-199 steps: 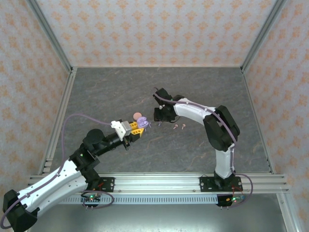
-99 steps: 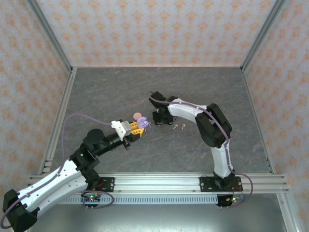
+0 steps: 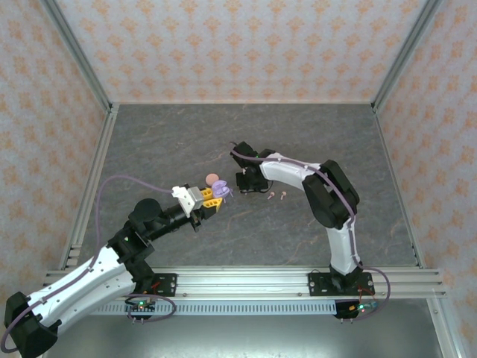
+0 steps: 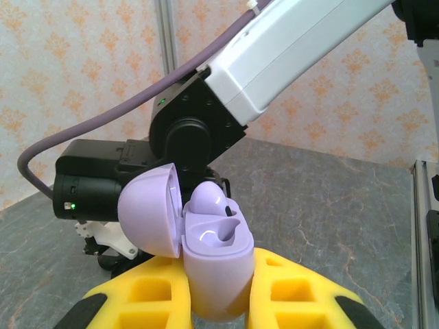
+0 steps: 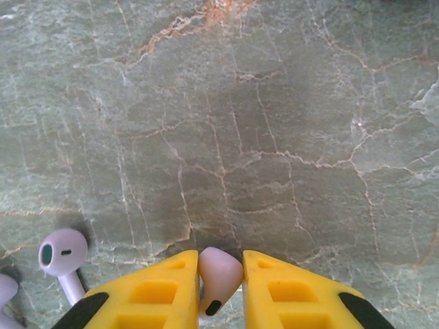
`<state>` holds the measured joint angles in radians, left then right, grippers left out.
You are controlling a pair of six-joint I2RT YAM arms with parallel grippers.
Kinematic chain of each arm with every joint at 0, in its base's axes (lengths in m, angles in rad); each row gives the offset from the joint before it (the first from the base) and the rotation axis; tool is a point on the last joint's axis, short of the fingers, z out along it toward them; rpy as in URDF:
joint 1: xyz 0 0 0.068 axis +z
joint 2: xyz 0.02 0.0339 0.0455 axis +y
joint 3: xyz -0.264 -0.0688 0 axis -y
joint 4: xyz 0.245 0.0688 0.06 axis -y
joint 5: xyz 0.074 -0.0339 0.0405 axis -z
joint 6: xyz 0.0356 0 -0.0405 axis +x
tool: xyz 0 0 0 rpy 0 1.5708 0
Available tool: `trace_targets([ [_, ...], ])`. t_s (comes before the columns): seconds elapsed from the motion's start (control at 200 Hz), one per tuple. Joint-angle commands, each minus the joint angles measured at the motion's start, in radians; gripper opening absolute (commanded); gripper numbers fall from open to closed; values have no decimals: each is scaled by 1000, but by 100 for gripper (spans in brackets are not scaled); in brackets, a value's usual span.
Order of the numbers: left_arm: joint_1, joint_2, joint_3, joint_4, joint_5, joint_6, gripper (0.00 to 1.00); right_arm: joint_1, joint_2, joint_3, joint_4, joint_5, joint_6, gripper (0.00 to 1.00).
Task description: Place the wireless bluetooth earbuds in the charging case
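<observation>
My left gripper [image 4: 218, 266] is shut on the lilac charging case [image 4: 216, 240] and holds it upright above the table. The case's lid [image 4: 147, 212] is swung open to the left. One lilac earbud [image 4: 206, 199] sits in the case's far slot; the near slot is empty. In the top view the case [image 3: 221, 192] hangs left of the right gripper [image 3: 244, 183]. My right gripper [image 5: 221, 264] points down at the table, shut on a lilac earbud [image 5: 221, 273]. Another lilac earbud [image 5: 62, 255] lies on the table to its left.
Two pink earbuds [image 3: 277, 195] lie on the grey marbled table just right of the right gripper. A pink round disc [image 3: 212, 177] rests behind the case. The right arm's black wrist [image 4: 185, 137] looms close behind the held case. Metal frame rails edge the table.
The right gripper's fingers have closed onto the lilac earbud on the table, after the right arm shifted slightly left and down. The left arm and the case have not moved.
</observation>
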<state>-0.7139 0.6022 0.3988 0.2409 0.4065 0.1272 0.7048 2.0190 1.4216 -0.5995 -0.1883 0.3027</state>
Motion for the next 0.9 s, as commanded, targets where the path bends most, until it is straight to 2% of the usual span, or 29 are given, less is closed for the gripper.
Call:
trace_targets([
  [0.0,-6,9,-12,48,-10,-24,0,7,-136,-55,57,26,-29,20],
  [0.265,-5,96,-20,158,-26,-93,0,7,-511,-290,255,2,-97,19],
  [0.465,-6,165,-11,243,20,-126,0,12,-828,-451,405,-110,-180,19],
  [0.601,-6,200,3,283,67,-136,0,59,-1016,-487,437,-122,-255,19],
  [0.731,-6,232,19,318,112,-148,0,129,-1093,-462,425,-109,-322,20],
  [0.896,-5,260,32,343,154,-160,0,235,-1070,-397,375,-45,-411,20],
])
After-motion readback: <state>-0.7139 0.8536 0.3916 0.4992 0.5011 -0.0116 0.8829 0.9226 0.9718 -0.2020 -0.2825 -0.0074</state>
